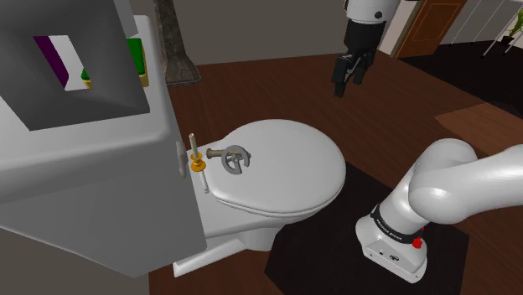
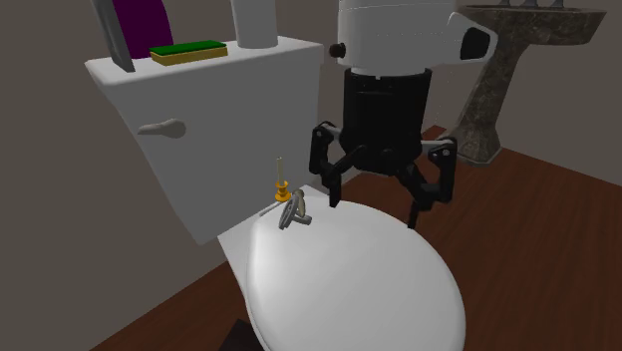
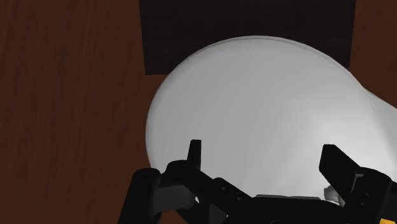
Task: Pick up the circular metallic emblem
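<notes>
The pincer [image 2: 374, 212] hangs open, pointing straight down.

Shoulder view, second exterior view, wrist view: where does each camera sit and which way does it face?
Shoulder view: high beside the tank, looking down on the toilet lid; arm and gripper show.
Second exterior view: opposite the tank, facing it across the lid; the open gripper shows.
Wrist view: on the gripper, looking down at the lid; both fingers show.
Both exterior views share the circular emblem.

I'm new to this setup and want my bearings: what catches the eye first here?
A white toilet lid, closed, dominates. A small grey metallic emblem lies on it near the hinge, beside an orange-based pin. The black tool hangs open above the lid, holding nothing.
</notes>
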Controlling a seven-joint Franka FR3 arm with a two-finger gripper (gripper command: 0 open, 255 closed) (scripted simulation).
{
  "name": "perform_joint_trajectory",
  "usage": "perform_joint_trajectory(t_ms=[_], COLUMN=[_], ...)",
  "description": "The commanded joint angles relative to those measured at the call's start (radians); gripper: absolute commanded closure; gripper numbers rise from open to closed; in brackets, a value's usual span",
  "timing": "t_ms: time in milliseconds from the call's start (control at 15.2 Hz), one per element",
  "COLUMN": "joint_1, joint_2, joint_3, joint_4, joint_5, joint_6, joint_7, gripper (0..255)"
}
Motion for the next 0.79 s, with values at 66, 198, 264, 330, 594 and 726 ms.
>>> perform_joint_trajectory(t_ms=[66,198,264,330,594,726], joint_1=[0.007,0.023,0.031,0.04,0.078,0.098], joint_2=[0.02,0.065,0.088,0.113,0.221,0.28], joint_3=[-0.008,-0.023,-0.03,-0.036,-0.061,-0.071], joint_4=[-0.011,-0.029,-0.036,-0.042,-0.051,-0.048], joint_5=[0.014,0.044,0.059,0.076,0.146,0.186], joint_6=[0.033,0.098,0.131,0.162,0.284,0.339], joint_7=[-0.01,-0.033,-0.045,-0.058,-0.118,-0.152], gripper=[0,0,0,0,0,0])
